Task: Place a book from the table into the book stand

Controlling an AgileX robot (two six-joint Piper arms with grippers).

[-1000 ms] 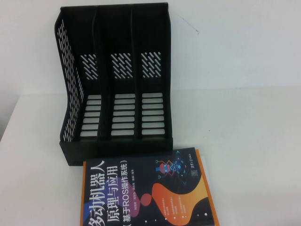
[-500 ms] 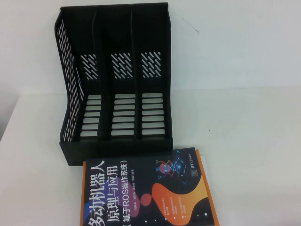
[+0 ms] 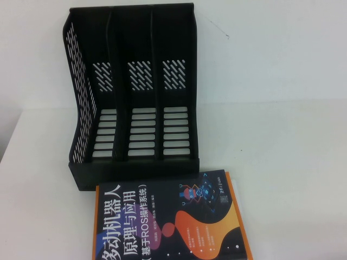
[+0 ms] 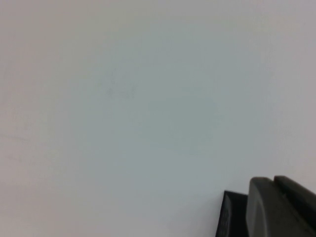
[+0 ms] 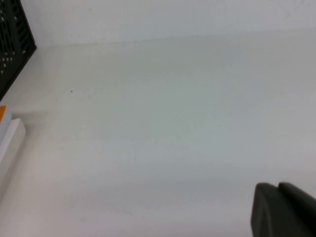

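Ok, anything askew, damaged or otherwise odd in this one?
Nothing stands out. The book stand sits upright on the table, its three slots empty. The book lies flat, cover up, just in front of it. The left gripper and right gripper show only in their wrist views, holding nothing.

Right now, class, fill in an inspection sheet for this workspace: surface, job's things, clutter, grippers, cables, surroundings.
Surface: white table, bare beside the things.
Job's things: book lies flat, cover up, just in front of the book stand; the stand's three slots hold nothing.
Clutter: nothing seen.
Grippers: left gripper shut, before the white wall; right gripper over bare table beside the book; neither shows in the high view.
Cables: nothing seen.
Surroundings: plain white wall.
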